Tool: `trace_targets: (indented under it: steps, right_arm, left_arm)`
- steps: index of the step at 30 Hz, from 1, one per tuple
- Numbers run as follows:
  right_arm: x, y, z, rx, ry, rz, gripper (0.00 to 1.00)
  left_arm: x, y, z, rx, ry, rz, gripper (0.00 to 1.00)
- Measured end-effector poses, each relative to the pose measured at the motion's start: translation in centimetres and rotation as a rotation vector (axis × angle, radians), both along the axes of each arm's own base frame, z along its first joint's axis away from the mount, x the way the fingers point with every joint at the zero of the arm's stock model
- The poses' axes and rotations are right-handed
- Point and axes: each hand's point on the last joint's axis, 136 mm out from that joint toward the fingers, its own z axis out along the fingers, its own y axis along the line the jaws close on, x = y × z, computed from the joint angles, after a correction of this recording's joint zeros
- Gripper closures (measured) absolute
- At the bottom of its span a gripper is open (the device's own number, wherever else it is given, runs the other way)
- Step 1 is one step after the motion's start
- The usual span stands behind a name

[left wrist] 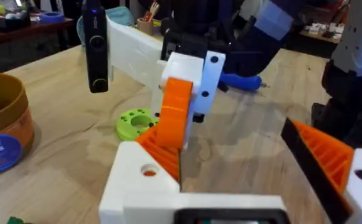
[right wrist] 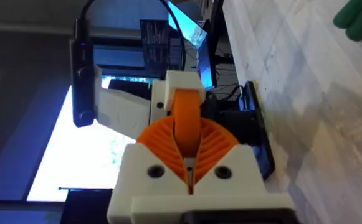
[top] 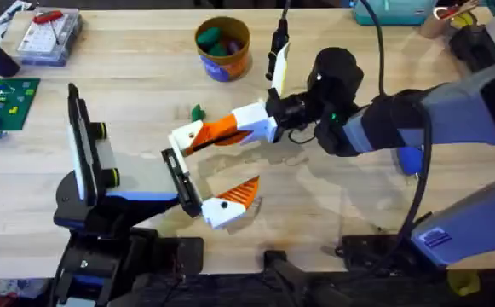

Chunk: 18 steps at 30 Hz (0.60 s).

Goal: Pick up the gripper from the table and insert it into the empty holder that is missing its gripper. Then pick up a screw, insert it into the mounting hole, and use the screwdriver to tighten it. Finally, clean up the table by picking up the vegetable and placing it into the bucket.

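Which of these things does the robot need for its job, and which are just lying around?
For the job:
- orange-and-white gripper piece, held up off the table
- tiny green vegetable
- orange bucket

Just lying about:
- yellow-green disc with holes
- clear plastic box
- green board

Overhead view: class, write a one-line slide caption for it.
Right gripper carries the orange-and-white finger piece toward the black holder, a green vegetable lying behind.
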Motion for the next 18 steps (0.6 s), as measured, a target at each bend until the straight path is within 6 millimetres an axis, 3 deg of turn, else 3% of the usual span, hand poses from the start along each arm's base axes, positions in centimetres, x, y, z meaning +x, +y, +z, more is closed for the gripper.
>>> trace_targets:
  steps: [1, 2, 8, 10, 18]
  right_arm:
    - [0.0, 0.0, 0.0, 0.000, 0.000, 0.000, 0.995]
    - [0.0, 0.0, 0.0, -0.001, 0.002, -0.001, 0.933]
    - [0.6, 0.0, -1.0, -0.029, 0.037, -0.058, 0.068]
    - [0.8, 0.0, -1.0, -0.030, 0.034, -0.068, 0.013]
    - [0.9, 0.1, -1.0, -0.031, 0.035, -0.077, 0.013]
  left_arm:
    - [0.0, 0.0, 0.0, 0.000, 0.000, 0.000, 0.014]
    - [0.0, 0.0, 0.0, 0.000, 0.000, 0.000, 0.014]
    - [-0.3, -0.2, 0.0, 0.006, -0.016, -0.020, 0.014]
    - [-0.3, -0.2, 0.0, 0.006, -0.018, -0.021, 0.014]
    - [-0.5, -0.2, 0.0, 0.008, -0.022, -0.032, 0.014]
